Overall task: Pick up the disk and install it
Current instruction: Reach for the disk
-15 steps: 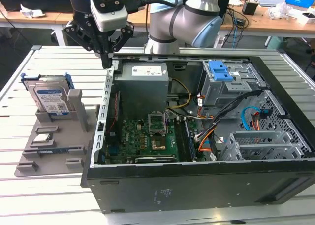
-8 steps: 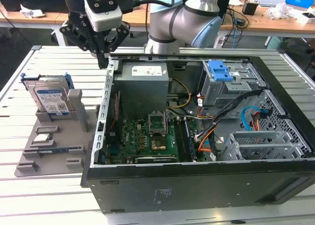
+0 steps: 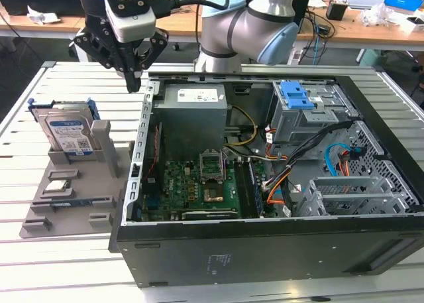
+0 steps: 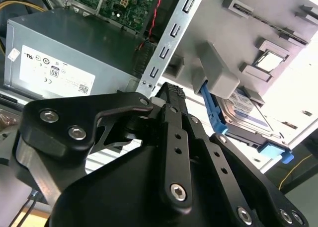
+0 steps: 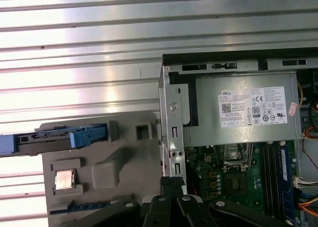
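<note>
Slatted metal table (image 3: 66,270) carries an open computer case (image 3: 265,250) near its front edge, with a grey fixture (image 3: 106,183) just beside it on the exterior view's left. A small square chip (image 3: 58,187) lies in the fixture's near half. At the fixture's far end the disk (image 3: 68,136) stands upright in a slot, untouched. Farther back the gripper (image 3: 134,85) hangs over the case's far corner beside the power supply (image 3: 192,111), jaws pressed together on nothing. Cluttered desks (image 3: 371,24) lie behind.
</note>
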You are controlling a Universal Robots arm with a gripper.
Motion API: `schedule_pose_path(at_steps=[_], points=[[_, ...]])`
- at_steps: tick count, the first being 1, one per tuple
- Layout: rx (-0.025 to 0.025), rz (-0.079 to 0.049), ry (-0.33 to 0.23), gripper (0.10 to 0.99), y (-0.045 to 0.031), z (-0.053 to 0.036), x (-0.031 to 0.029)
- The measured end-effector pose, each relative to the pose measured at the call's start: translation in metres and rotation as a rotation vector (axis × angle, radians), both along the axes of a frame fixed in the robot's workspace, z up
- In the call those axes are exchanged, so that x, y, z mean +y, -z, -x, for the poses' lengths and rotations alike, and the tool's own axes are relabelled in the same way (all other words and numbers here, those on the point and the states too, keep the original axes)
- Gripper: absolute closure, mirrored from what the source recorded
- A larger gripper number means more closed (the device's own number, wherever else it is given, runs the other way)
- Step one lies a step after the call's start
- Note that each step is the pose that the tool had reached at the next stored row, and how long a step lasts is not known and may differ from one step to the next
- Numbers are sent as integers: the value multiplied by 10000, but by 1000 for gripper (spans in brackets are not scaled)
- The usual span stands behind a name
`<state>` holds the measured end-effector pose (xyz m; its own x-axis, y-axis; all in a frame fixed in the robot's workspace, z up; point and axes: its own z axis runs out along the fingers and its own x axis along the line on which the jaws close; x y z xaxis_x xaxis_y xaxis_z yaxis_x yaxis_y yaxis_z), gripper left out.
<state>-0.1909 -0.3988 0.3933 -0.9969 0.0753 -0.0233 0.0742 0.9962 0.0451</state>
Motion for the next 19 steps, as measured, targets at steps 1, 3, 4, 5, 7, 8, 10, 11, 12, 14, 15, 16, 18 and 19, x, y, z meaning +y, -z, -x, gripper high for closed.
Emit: schedule_pose_path(at_steps=[1, 3, 4, 5, 7, 8, 10, 11, 12, 14, 15, 16, 18, 19], points=[[0, 0, 0, 980, 0, 14, 0], [0, 0, 0, 980, 0, 34, 0], [0, 0, 0, 980, 0, 43, 0], [0, 0, 0, 980, 0, 67, 0], [0, 0, 1, 980, 0, 85, 0], [0, 0, 0, 980, 0, 95, 0], [0, 0, 0, 980, 0, 114, 0], [0, 0, 0, 980, 0, 122, 0], [0, 0, 0, 980, 0, 131, 0], [0, 1, 0, 980, 0, 153, 0], [0, 0, -1, 980, 0, 163, 0], [0, 0, 0, 980, 0, 182, 0], [0, 0, 0, 980, 0, 201, 0], [0, 0, 0, 980, 0, 212, 0]])
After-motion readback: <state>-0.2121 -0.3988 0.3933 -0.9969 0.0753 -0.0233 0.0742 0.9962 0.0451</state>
